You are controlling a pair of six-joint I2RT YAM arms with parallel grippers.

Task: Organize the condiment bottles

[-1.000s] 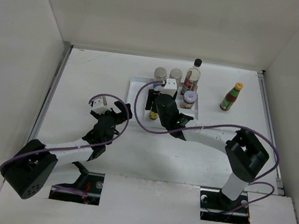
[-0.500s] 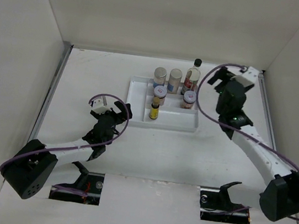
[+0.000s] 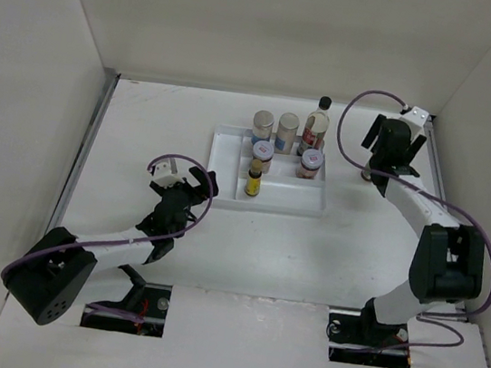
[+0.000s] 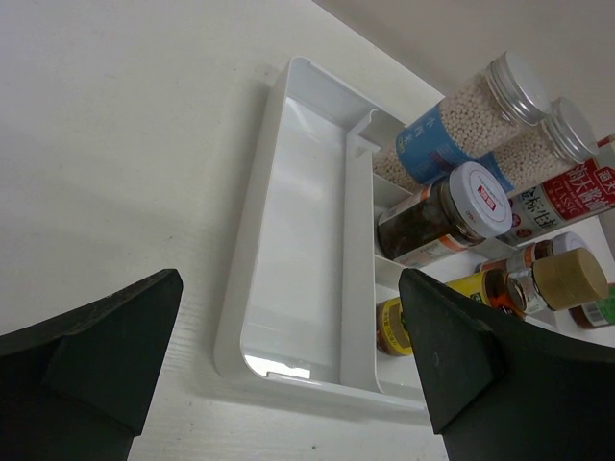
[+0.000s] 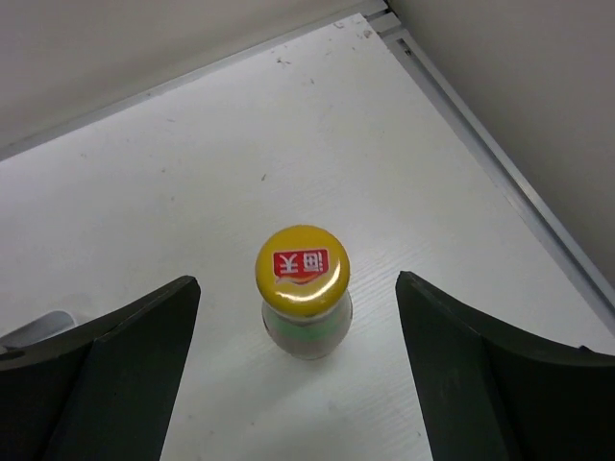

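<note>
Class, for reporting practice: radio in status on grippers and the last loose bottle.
Left gripper open, empty, facing white tray. Right gripper open above yellow-capped bottle, upright outside tray. Nothing blocking.

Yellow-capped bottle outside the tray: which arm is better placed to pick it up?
Right. The right gripper, open, hangs directly over the yellow-capped bottle; the left gripper sits on the other side of the tray.
</note>
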